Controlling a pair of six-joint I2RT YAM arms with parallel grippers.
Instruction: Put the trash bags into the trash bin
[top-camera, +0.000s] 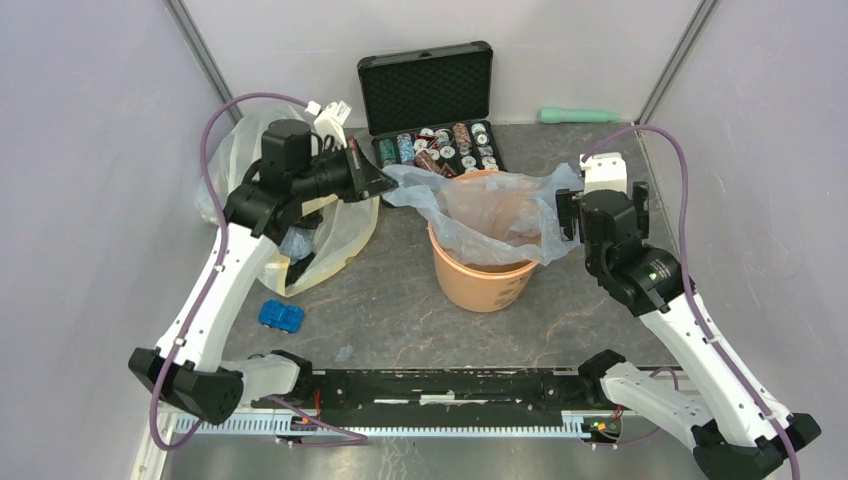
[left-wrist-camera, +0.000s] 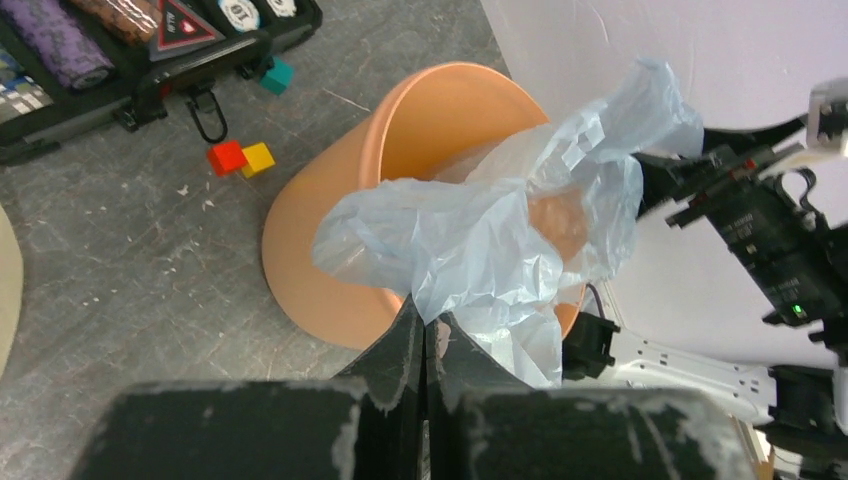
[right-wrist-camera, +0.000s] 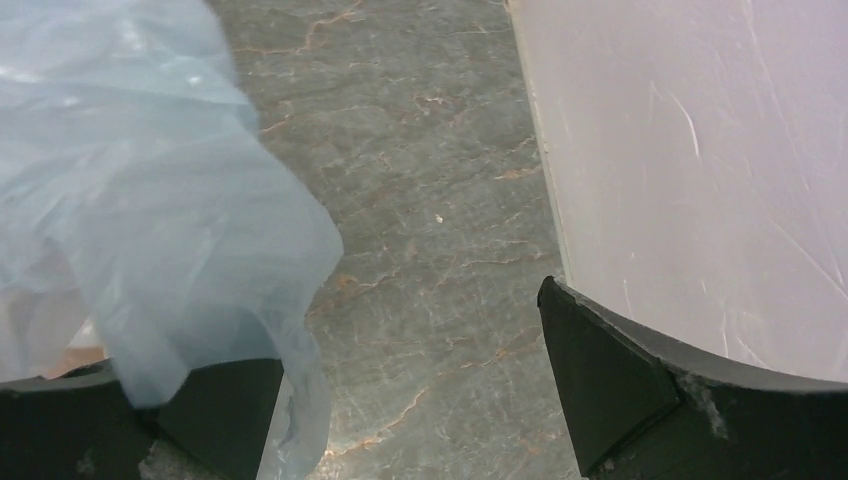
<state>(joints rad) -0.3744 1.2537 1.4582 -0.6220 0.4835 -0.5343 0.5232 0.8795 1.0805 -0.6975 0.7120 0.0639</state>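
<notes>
The orange trash bin (top-camera: 480, 280) stands upright mid-table. The pale blue trash bag (top-camera: 495, 205) is spread over its mouth and sags inside, with its edges hanging past the rim. My left gripper (top-camera: 387, 184) is shut on the bag's left corner, just left of the rim. In the left wrist view its jaws (left-wrist-camera: 428, 322) pinch the bag (left-wrist-camera: 480, 240) in front of the bin (left-wrist-camera: 400, 130). My right gripper (top-camera: 566, 215) is open at the bag's right edge. In the right wrist view (right-wrist-camera: 410, 390) the bag (right-wrist-camera: 150, 220) drapes over the left finger (right-wrist-camera: 220, 400).
An open black case (top-camera: 428, 90) of poker chips stands behind the bin. A large yellowish bag (top-camera: 340, 235) lies under my left arm. A blue toy car (top-camera: 281, 316) sits front left, a green tube (top-camera: 578, 115) at the back wall. Small red and yellow blocks (left-wrist-camera: 241, 158) lie near the case.
</notes>
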